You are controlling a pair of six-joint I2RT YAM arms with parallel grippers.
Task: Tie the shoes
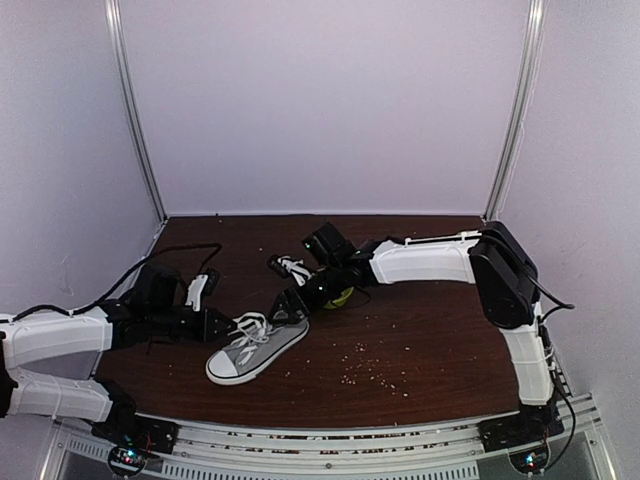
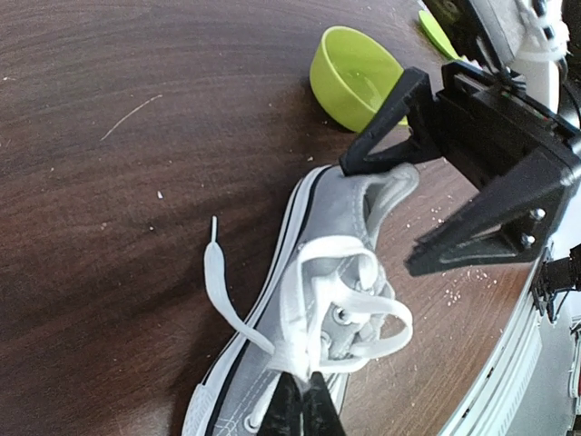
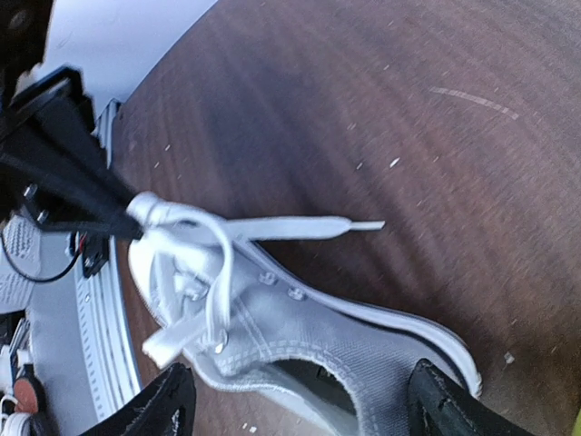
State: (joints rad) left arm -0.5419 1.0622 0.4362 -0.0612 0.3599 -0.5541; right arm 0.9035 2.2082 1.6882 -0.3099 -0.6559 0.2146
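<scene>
The dark, wood-grained bench (image 1: 430,340) carries the grey canvas sneaker (image 1: 258,348) left of centre, toe pointing near-left, its white rubber rim bright against the grain. Just beyond the heel sits a glossy lime-green bowl (image 2: 354,73). The right tool (image 3: 304,409) hangs wide open astride the heel collar, gripping nothing. The left tool (image 2: 304,404) is pinched tight on the bunched white laces (image 2: 331,247) above the tongue. One flat lace end (image 2: 216,277) trails loose on the bench. The smart play looks like this: hold the pinch firm and bring the right tool in low to the free end, because limp lace slips.
</scene>
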